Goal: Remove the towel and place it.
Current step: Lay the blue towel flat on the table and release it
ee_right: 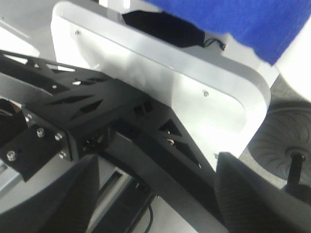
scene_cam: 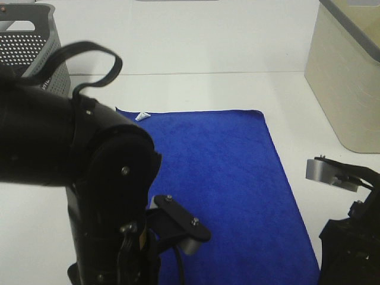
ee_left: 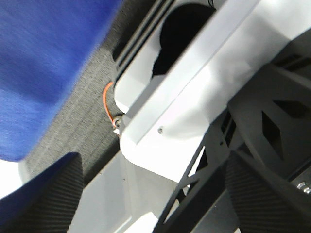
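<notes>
Exterior high, towel (scene_cam: 225,178) flat on tbl (scene_cam: 208,89)

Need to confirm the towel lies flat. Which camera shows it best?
Exterior high: the towel lies spread flat on the table, tag at its far corner, though the left arm hides the near-left part. Left wrist catches only a blurred blue patch; right wrist only a blue edge.
</notes>
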Robot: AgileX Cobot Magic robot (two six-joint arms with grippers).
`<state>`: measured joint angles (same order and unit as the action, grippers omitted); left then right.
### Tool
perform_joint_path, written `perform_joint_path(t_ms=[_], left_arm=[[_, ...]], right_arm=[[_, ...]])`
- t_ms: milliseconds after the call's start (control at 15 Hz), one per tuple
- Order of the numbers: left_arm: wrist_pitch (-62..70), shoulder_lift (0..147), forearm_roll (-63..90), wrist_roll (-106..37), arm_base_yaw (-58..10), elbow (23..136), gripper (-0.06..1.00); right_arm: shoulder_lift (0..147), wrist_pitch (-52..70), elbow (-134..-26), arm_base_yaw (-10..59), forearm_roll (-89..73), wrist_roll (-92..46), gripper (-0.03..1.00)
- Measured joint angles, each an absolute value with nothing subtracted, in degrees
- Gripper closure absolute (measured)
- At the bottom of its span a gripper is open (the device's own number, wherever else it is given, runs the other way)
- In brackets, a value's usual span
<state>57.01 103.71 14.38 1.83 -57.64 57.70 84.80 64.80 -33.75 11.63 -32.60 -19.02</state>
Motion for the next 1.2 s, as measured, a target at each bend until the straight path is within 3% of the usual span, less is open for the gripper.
perform_joint_path(t_ms=[333, 400, 667, 867, 1200], left_arm=[[60.3, 103.8, 9.5, 1.4, -43.9, 66.5, 0.18], [60.6, 103.8, 9.4, 0.0, -37.9, 70.4, 0.18], [61.7, 103.8, 9.2, -1.9, -24.2, 79.0, 0.18], [61.8, 104.5, 9.1, -3.0, -14.5, 84.5, 0.18], [61.9, 114.0, 11.7, -5.2, -10.8, 94.9, 0.18]], right_arm=[[85.0, 63.5, -47.3, 11.5, -31.9, -16.8, 0.3], [85.3, 63.5, -51.7, 11.5, -30.5, -16.1, 0.29], [89.7, 63.5, -66.2, 11.5, -19.5, -10.0, 0.13], [97.9, 63.9, -78.3, 10.9, -13.0, -7.4, 0.12], [113.3, 68.0, -100.2, 10.5, -12.2, -7.4, 0.12]])
